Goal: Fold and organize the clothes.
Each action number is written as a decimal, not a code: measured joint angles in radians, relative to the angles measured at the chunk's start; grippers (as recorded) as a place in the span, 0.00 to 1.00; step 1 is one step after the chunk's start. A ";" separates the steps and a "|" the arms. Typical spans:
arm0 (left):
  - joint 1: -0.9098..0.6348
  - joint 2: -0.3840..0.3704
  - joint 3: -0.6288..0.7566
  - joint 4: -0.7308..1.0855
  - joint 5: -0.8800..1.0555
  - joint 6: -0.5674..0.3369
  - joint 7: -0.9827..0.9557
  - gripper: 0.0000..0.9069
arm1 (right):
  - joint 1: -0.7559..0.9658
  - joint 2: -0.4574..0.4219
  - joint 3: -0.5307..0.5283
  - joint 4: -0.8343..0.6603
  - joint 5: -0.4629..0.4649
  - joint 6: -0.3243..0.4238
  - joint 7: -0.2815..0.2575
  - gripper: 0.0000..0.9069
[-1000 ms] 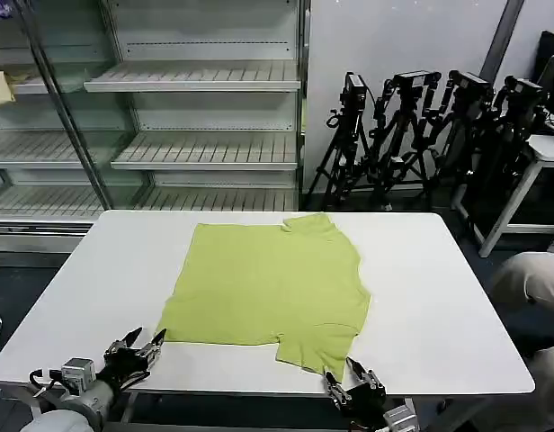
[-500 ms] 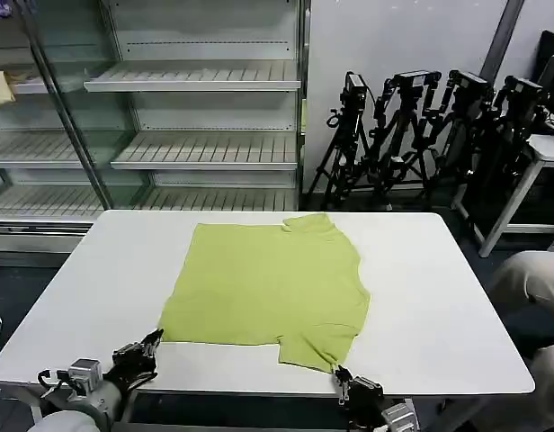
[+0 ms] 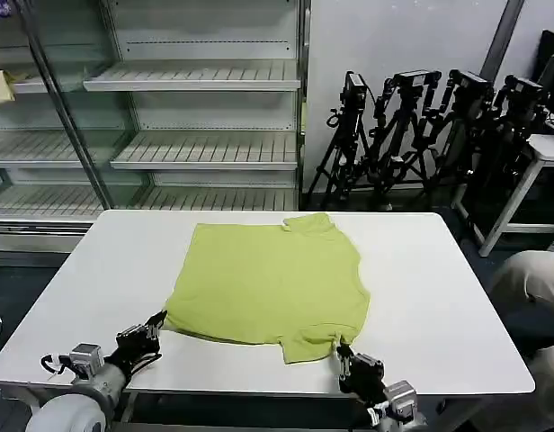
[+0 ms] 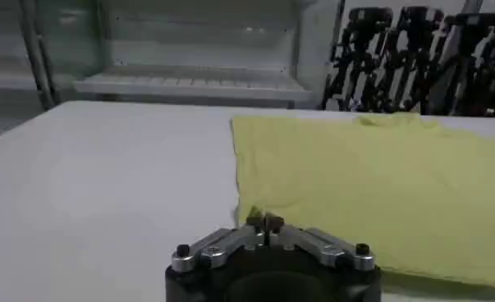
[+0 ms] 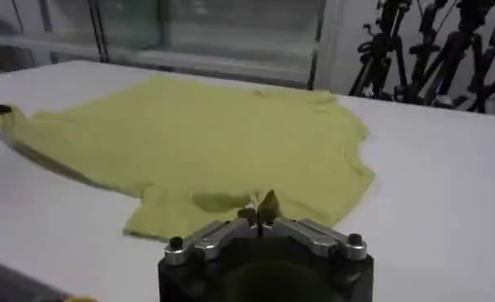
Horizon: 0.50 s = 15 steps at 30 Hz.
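Both grippers pinch the flat lime T-shirt's [image 3: 272,279] near edge.

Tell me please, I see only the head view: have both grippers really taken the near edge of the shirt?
Observer: The left wrist view shows the left gripper with its tips together, pinching the near corner of the T-shirt.
Operator: And the right one? From the head it is half hidden.
Observer: In the right wrist view the right gripper is shut on a small peak of fabric at the sleeve edge.
Operator: Is the cloth lifted off the table?
Observer: At the left corner the right wrist view shows a shadow under the edge, so it sits slightly raised above the table.
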 measured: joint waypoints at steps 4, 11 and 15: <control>-0.048 -0.005 0.015 0.030 -0.004 -0.005 -0.007 0.02 | 0.068 0.009 -0.008 -0.042 -0.008 0.005 -0.010 0.00; -0.145 -0.014 0.045 0.104 -0.014 -0.006 -0.013 0.02 | 0.176 0.024 -0.023 -0.125 -0.031 0.018 -0.033 0.00; -0.194 -0.018 0.059 0.144 -0.017 -0.008 -0.014 0.02 | 0.236 0.035 -0.031 -0.180 -0.043 0.030 -0.049 0.00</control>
